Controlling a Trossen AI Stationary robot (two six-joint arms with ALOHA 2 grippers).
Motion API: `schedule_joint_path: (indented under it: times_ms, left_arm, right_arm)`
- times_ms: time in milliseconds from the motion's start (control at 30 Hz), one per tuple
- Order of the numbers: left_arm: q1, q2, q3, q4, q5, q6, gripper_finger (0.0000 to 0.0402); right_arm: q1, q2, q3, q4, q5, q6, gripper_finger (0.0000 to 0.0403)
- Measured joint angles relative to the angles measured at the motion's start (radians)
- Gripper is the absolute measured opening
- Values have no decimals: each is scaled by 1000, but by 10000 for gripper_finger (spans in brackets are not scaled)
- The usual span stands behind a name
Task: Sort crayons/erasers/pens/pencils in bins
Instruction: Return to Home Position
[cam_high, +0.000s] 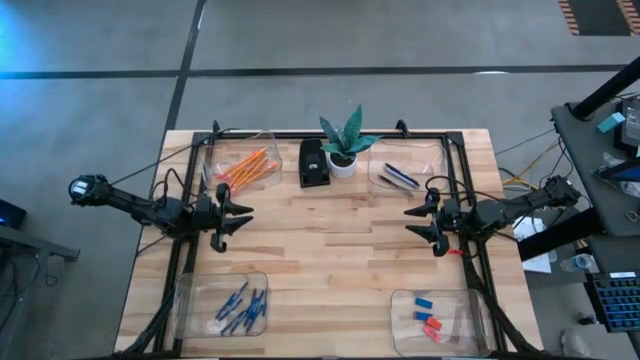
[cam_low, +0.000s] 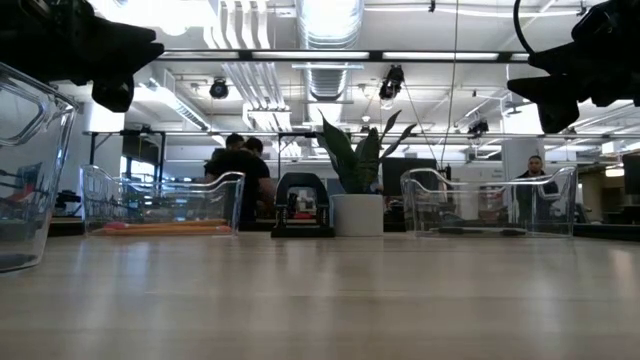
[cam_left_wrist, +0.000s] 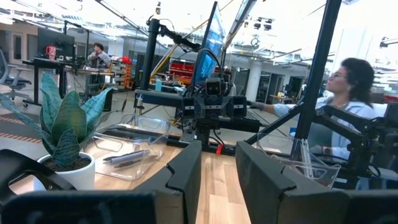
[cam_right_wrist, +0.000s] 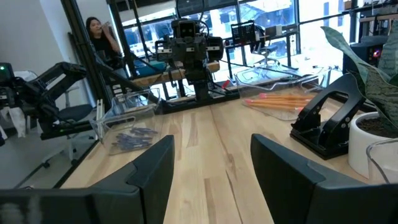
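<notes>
- The pale wooden slatted bench (cam_high: 330, 250) carries everything; places below are given from the white potted plant (cam_high: 343, 150) at its far edge.
- Two dark arms hover over the middle, either side of the plant: left gripper (cam_high: 238, 218) with jaws narrowly parted, right gripper (cam_high: 420, 222) with jaws about half open; both hold nothing.
- Four clear plastic bins (cam_high: 225, 300) sit at the corners.
- Long orange pencils (cam_high: 247, 166) lie left of the plant; dark pens (cam_high: 400, 176) lie right of it.
- Stubby blue crayons (cam_high: 243, 307) lie well to the near left.
- Small red and blue erasers (cam_high: 428, 318) lie near right.
- Sticks are probably light, stiff, prone to roll: grip mid-length. Erasers are soft and grippy: pinch across the flat sides.
</notes>
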Motion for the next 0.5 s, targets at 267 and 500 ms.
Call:
schedule_joint_path:
  times_ms: [267,500]
  left_arm:
    - [0,0,0,0,-1,0,86]
    - [1,0,0,0,-9,0,86]
  right_arm:
    - [0,0,0,0,0,0,203]
    - [0,0,0,0,0,0,203]
